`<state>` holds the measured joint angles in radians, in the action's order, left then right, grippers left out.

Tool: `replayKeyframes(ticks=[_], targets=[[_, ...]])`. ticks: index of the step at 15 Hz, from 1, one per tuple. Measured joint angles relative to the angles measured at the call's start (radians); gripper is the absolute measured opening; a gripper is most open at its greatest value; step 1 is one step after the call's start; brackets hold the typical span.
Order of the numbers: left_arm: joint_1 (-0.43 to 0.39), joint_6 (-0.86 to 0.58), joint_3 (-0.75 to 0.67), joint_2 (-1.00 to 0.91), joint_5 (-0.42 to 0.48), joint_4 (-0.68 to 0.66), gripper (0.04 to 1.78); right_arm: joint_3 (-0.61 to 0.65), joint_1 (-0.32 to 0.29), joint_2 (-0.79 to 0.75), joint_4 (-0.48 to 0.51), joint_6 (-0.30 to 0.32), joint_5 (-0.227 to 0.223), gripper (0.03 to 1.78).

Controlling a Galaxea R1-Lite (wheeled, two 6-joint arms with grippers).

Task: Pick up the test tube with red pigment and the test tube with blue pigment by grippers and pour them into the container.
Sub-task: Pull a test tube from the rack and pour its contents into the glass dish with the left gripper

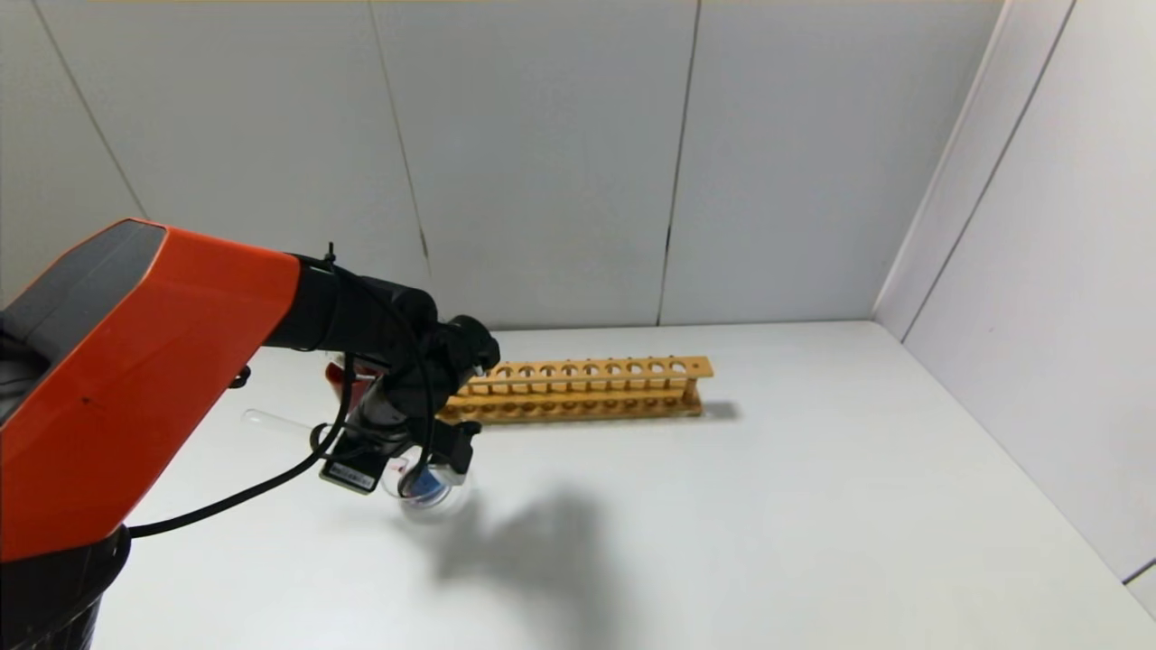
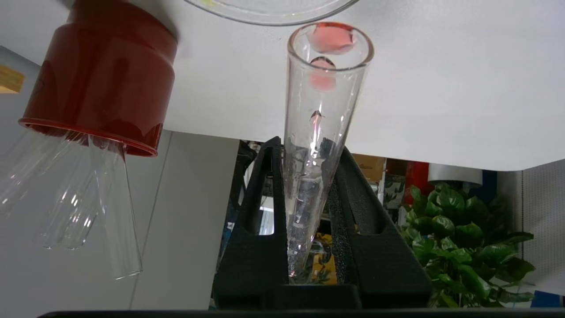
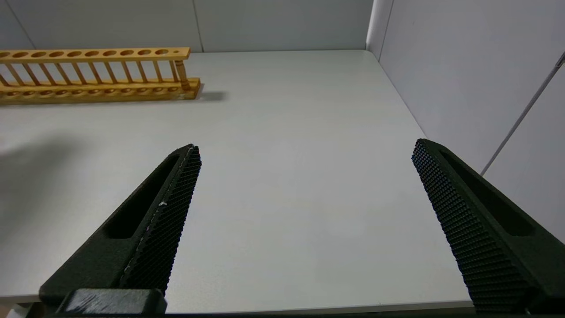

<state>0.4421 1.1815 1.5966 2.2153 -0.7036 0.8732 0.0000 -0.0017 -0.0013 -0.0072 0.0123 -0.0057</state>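
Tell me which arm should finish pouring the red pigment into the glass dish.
Left. Its end effector is shut on the test tube with red pigment, mouth tipped toward the container. The right end effector is open, holding nothing, over bare table past the wooden rack.

White tabletop (image 1: 813,506), pale panelled walls (image 1: 542,162) behind and right — seams visible, leafy green plant (image 2: 463,238) beyond table edge

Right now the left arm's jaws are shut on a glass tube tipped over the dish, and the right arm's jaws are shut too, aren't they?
Not quite. The right gripper has its jaws spread wide over the bare table, as the right wrist view shows. The left gripper is indeed shut on the test tube with red pigment, tipped at the container.
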Motion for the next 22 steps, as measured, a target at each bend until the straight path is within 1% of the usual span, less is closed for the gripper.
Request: replayKeyframes(ticks=[10,12,14,22], targets=[[0.001,0.001,0.008,0.008,-0.021,0.022,0.33,0.0,0.0,0.0,0.0,0.0,0.0,1.75],[0.001,0.002,0.026,0.014,-0.026,0.054,0.33,0.0,0.0,0.0,0.0,0.0,0.0,1.75],[0.001,-0.001,0.048,0.021,-0.059,0.094,0.33,0.0,0.0,0.0,0.0,0.0,0.0,1.75],[0.002,-0.004,0.09,0.045,-0.063,0.096,0.33,0.0,0.0,0.0,0.0,0.0,0.0,1.75]])
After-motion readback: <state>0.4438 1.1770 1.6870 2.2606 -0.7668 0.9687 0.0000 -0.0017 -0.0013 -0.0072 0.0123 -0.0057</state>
